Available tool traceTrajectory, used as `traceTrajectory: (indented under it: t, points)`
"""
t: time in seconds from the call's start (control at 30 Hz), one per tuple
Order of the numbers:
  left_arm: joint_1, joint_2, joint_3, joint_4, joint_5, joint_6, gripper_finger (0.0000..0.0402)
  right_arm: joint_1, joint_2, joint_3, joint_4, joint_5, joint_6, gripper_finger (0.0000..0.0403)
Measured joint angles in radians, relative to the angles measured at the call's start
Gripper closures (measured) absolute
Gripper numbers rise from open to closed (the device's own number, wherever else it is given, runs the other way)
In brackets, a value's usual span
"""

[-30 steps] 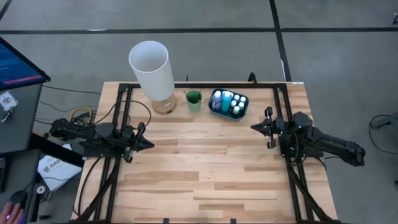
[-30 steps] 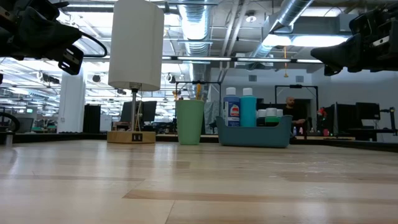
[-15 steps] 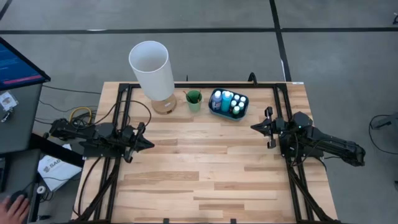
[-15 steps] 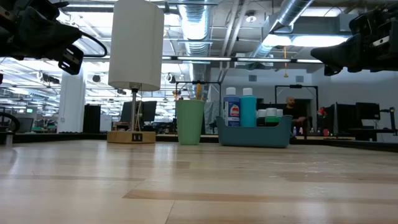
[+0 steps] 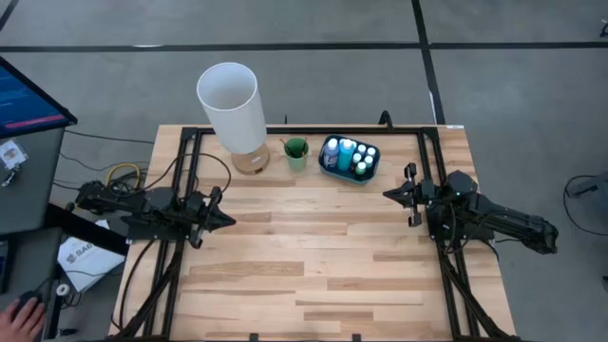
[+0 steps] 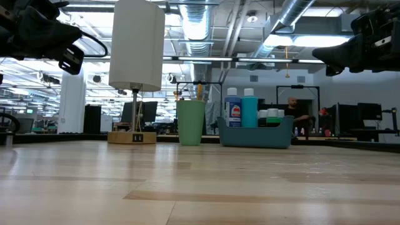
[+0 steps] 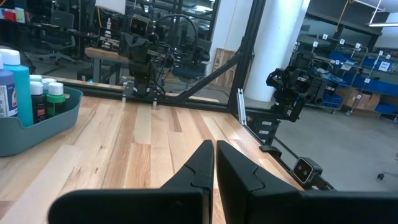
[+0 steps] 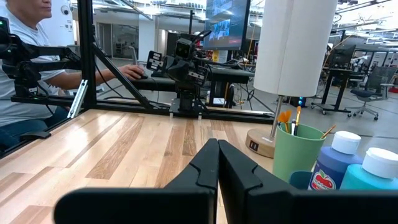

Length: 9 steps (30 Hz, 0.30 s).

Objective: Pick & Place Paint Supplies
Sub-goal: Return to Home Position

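1. Nothing has moved since a second ago: both arms, the tray and the cup sit exactly where they were.
2. The left claw (image 5: pixel 229 219) hangs above the left side of the surface (image 5: pixel 304 261), pointing inward toward the middle. In its wrist view the two fingers (image 7: pixel 200 163) press together with only a thin seam between them, and they hold nothing.
3. The right claw (image 5: pixel 388 195) hangs above the right side, pointing inward, well apart from the left one. Its fingers (image 8: pixel 205 163) are likewise pinched tight together and empty.
4. The paint bottles (image 5: pixel 350 155) stand upright, packed together inside the blue tray (image 6: pixel 256 136) near the far edge of the surface, right of centre. Two taller bottles, one blue and one teal, rise above the smaller white-capped ones beside them.
5. The brushes (image 8: pixel 290 119) stand in the green cup (image 5: pixel 295 152), their tips poking above its rim. The cup sits just left of the tray, close to it; whether they touch I cannot tell.
6. A lamp (image 5: pixel 231 103) with a white shade stands left of the cup on a wooden base.
7. A person (image 8: pixel 22 68) sits beyond the frame on the left arm's side, and a hand (image 5: pixel 19 312) shows at the lower left corner of the high view, off the surface.
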Motion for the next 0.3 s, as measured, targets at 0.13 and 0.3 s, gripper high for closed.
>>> traceTrajectory:
  t: [0.13,0.3]
  points:
    - [0.000,0.000,0.000,0.006,0.000,0.000,0.0394,0.000,0.000,0.000,0.000,0.000,0.000,0.0401]
    - [0.000,0.000,0.000,0.012,0.000,0.000,0.0394,0.000,0.000,0.000,0.000,0.000,0.000,0.0401]
